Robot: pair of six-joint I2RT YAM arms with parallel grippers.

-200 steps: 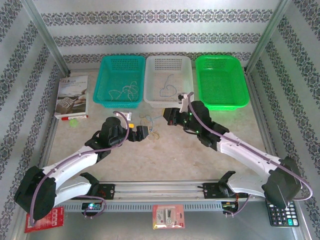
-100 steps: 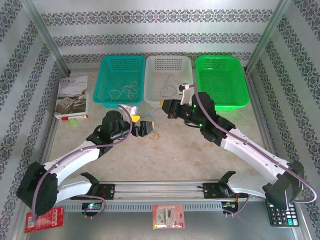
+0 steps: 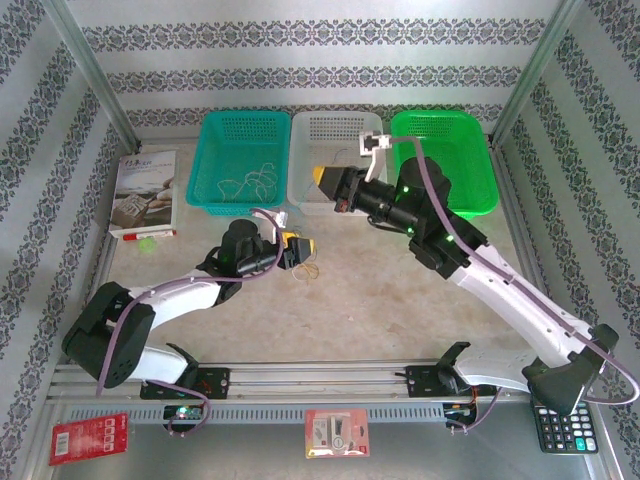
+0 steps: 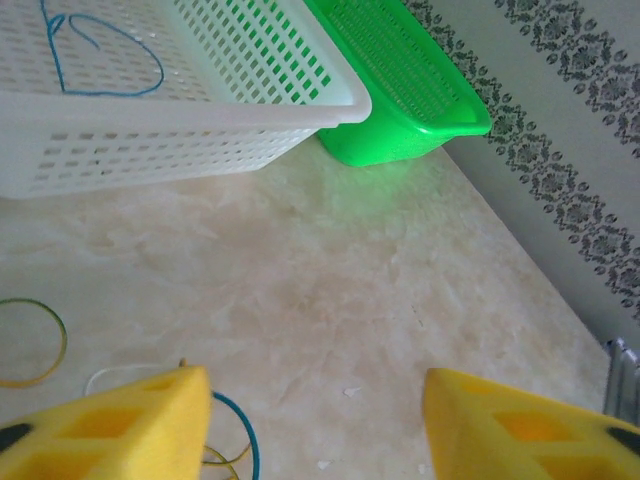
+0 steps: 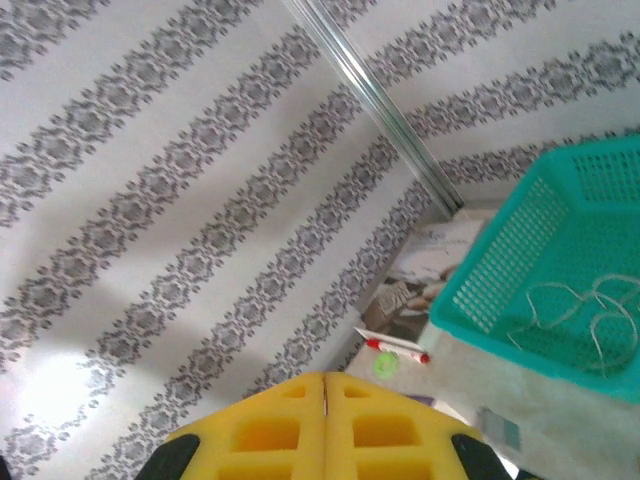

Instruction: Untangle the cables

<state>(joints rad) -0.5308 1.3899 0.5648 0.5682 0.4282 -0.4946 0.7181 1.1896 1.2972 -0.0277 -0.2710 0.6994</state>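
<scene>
Got left jaws parked mid-frame just over the yellow and blue cables (image 3: pixel 306 268) on the counter (image 3: pixel 380 300), partway open, holding nothing. Right jaws up by the white basket (image 3: pixel 297 190), pinched shut, holding the blue cable. Could easily grab both strands together and cinch the knot tighter.

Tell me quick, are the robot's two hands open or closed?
Left gripper: open, holding nothing.
Right gripper: closed, holding the blue cable.
</scene>
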